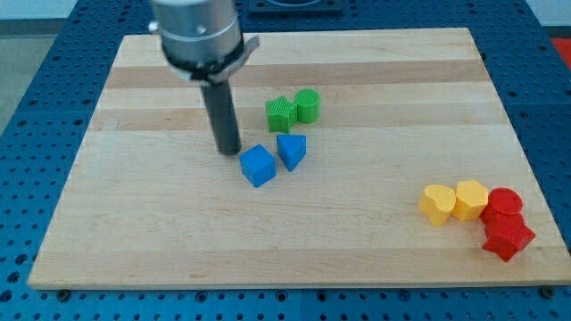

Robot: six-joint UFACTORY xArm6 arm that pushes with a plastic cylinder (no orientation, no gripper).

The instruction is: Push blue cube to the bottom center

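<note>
My tip (229, 150) rests on the pale wooden worktop (134, 223), just to the view's upper left of the blue cube (258, 166), very near its corner though I cannot tell whether it touches. The blue cube sits a little left of the board's middle, turned so that one corner points toward the view's bottom. Just beside it on the view's right lies a blue wedge-shaped block (291, 150), so near that the two seem to touch or almost touch. Above them, toward the view's top, two green blocks stand side by side and touching: a ribbed green block (281, 113) on the left and a green cylinder (307, 106) on the right. Well apart, near the view's lower right corner, four blocks cluster together: a yellow heart-like block (436, 203), a yellow block of roughly hexagonal shape (470, 199) touching it, then a red cylinder (503, 202) and, just below that, a red block (508, 237) of angular shape. There is no claw on this arm, only the dark rod under its grey collar (198, 36). No brands, labels or writing can be read anywhere.
</note>
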